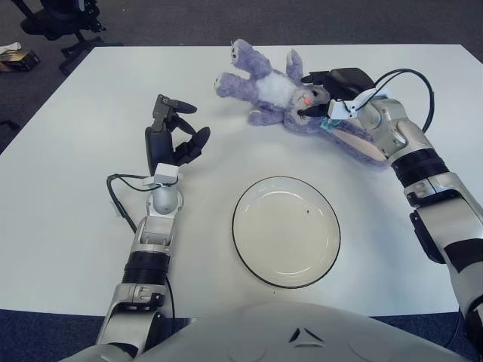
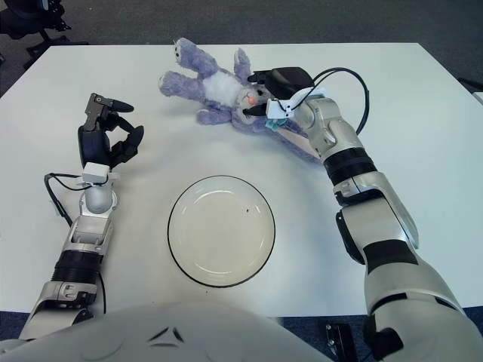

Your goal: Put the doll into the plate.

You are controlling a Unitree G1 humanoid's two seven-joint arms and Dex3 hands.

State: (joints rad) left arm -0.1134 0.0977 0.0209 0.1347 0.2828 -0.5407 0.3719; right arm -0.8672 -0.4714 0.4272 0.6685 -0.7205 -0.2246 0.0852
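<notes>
Both views show right hand (image 1: 326,92) fingers open around doll (image 1: 290,94) head.

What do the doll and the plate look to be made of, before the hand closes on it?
Doll: soft plush fabric, purple with a white belly; the fuzzy nap and limp, floppy ears suggest stuffed cloth. Plate: smooth, glossy, cream with a thin dark rim, likely ceramic or melamine; which one is not clear. The right hand is at the doll's head; the left hand shows left of the plate.
</notes>
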